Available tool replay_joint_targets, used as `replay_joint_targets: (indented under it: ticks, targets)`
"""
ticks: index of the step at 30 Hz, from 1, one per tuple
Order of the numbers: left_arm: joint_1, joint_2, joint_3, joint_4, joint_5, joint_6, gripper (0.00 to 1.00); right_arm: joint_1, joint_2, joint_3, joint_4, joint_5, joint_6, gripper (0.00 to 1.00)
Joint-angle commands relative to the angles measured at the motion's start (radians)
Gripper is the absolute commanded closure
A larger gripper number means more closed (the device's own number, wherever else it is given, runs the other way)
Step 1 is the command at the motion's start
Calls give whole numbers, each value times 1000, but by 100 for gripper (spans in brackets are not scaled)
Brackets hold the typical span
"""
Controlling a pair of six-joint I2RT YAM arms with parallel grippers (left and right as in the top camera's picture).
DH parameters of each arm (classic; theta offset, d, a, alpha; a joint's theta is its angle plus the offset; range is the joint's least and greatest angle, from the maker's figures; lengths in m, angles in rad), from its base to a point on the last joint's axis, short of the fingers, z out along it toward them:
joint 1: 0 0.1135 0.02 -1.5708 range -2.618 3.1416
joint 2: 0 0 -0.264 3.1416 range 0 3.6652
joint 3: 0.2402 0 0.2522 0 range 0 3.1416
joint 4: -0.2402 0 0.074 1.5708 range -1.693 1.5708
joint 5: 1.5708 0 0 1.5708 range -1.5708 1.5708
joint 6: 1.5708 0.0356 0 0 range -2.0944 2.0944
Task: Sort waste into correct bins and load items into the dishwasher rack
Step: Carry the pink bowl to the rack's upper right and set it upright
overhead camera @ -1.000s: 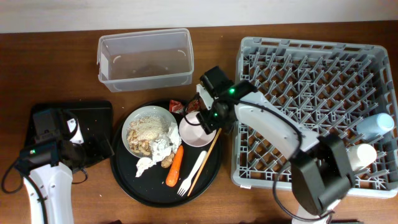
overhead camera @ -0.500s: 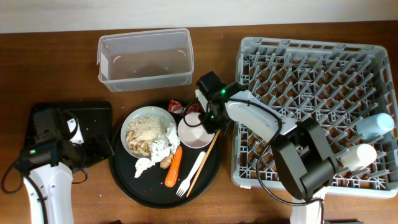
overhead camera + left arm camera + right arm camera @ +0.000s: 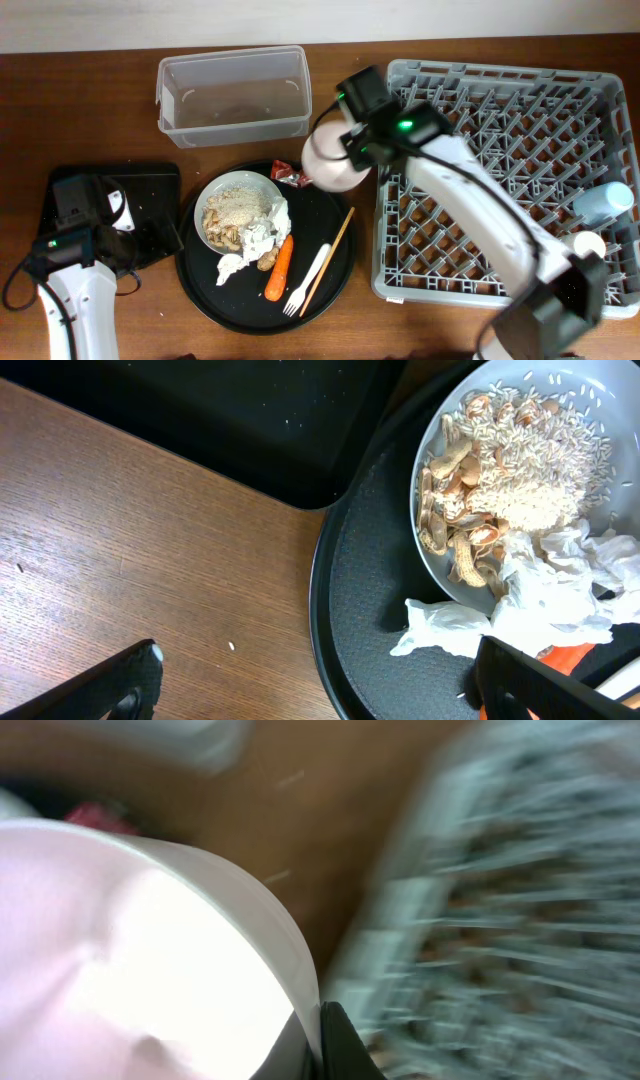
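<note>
Right gripper (image 3: 349, 158) pinches the small pinkish-white bowl (image 3: 327, 170) by its thin rim

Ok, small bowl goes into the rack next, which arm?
Right. The right gripper is clamped on the rim of the small bowl, beside the dishwasher rack. The left gripper sits open and empty by the shallow black tray.

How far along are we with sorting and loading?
Done: pale blue cup and white cup sit in the rack. In hand: right gripper holds the small pinkish-white bowl. Left: plate, fork, chopstick, tissues, carrot, wrapper; clear tub looks empty.
</note>
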Motion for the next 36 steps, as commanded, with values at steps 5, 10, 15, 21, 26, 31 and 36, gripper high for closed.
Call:
replay_joint_targets:
  ticks: [5,10,15,21,26,31,36]
  targets:
    - [5,2,14,-1,11,16,1,-230,-114,23,89,648,3,96]
    - [5,2,14,-1,11,16,1,-458,-112,23,167,733,0,96]
    - [5,2,14,-1,11,16,1,-652,-87,22,228,754,0,96]
    - [5,2,14,-1,11,16,1,-747,21,22,290,761,-1,96]
    - [5,2,14,-1,11,16,1,-750,151,22,327,769,-5,96]
    - [5,2,14,0,11,16,1,-759,239,22,351,802,-5,96]
    - [5,2,14,0,11,16,1,-758,277,22,373,806,-5,96]
